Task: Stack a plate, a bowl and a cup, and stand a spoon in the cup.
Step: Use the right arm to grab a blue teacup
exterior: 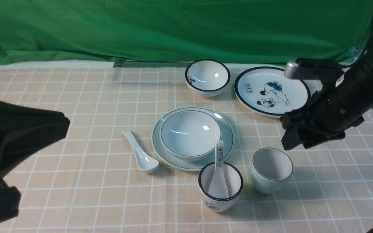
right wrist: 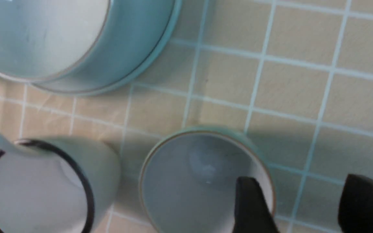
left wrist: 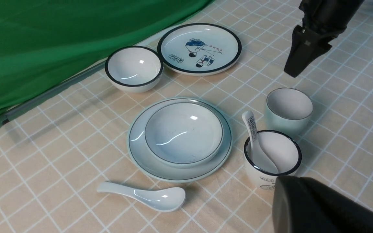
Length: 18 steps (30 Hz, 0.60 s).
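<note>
I see my right tool (right wrist: 298, 181) released, its fingers (right wrist: 251, 207) spread above the cup (right wrist: 202, 174) rim; the bowl (exterior: 189, 132) sits on the plate (exterior: 228, 139). Left tool (exterior: 21, 136): shut, holding nothing.

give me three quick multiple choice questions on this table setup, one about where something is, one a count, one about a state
1. Where does the shallow bowl sit?
A) on the plain plate
B) on the cartoon plate
C) inside a cup

2. How many spoons are in view?
A) one
B) two
C) three

3. The plain cup is
A) upright and empty
B) tipped on its side
C) holding a spoon

Answers:
1 A: the bowl rests inside the plate's rim.
2 B: a plain spoon lies on the cloth, and a marked spoon stands in the black-rimmed cup.
3 A: its mouth faces up and its inside is bare.
</note>
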Each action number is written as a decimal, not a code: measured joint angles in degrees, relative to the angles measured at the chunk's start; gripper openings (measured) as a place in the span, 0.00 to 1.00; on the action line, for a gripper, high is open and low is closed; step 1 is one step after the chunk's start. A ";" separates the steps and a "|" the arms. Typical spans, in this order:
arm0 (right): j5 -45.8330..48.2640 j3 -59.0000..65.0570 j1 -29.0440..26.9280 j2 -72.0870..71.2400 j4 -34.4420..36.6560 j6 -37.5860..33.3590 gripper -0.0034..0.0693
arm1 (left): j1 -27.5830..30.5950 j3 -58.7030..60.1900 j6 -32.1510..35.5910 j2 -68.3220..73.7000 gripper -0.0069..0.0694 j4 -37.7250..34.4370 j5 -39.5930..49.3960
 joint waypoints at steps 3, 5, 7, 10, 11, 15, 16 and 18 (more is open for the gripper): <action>-3.56 2.29 0.42 1.81 -0.05 0.06 0.60 | 0.00 0.00 0.00 0.00 0.10 0.06 -0.05; -5.84 3.01 0.42 3.93 -0.38 0.20 0.60 | 0.00 0.00 0.00 0.00 0.10 0.17 -0.12; -6.72 3.14 0.37 5.24 -0.48 0.00 0.59 | 0.00 0.00 0.05 0.00 0.10 0.17 -0.12; -7.75 3.14 0.37 6.45 -0.42 -1.07 0.48 | 0.00 0.00 0.05 0.00 0.10 0.17 -0.12; -7.75 3.14 0.37 6.45 -0.42 -1.41 0.41 | 0.00 0.00 0.05 0.00 0.10 0.17 -0.12; -6.62 2.41 0.44 5.20 -0.43 -2.70 0.17 | 0.00 0.00 0.05 0.00 0.10 0.17 -0.12; -5.47 1.51 0.52 4.56 -0.55 -2.84 0.17 | 0.00 0.00 0.05 0.00 0.10 0.17 -0.12; -4.51 -0.06 0.71 3.57 -0.68 -3.01 0.17 | 0.00 0.00 0.05 0.00 0.10 0.17 -0.12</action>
